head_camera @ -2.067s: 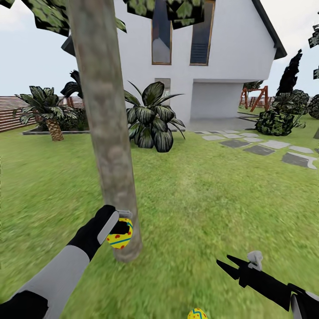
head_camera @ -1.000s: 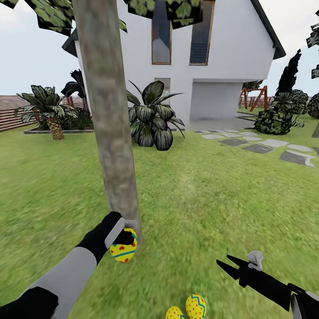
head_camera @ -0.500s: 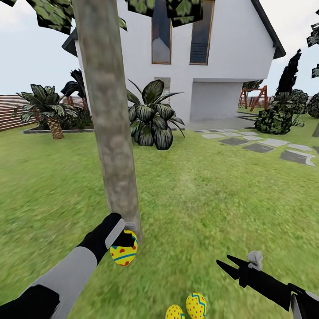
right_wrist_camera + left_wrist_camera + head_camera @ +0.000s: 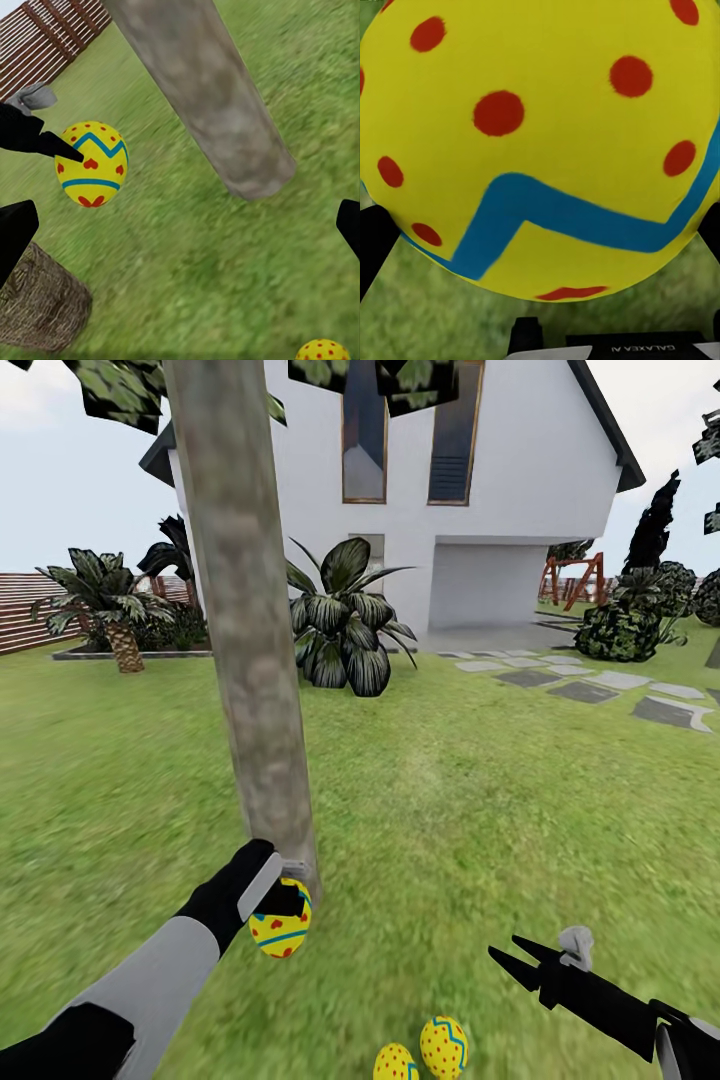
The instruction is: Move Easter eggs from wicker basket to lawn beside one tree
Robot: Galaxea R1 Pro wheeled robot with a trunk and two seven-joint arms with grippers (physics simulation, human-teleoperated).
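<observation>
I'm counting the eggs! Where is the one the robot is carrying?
In the head view the Easter egg is low on the left, gripped in the left pincer just above the lawn, right by the foot of the tree.

White house (image 4: 520,480), broad-leafed shrub (image 4: 345,625), short palm (image 4: 105,605), grey stepping stones (image 4: 600,695).

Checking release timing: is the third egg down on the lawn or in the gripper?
In the left gripper: the egg sits between its fingers, beside the tree.

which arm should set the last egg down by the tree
Left. Its pincer already holds the egg beside the tree base; the right pincer is open and empty, off to the side.
</observation>
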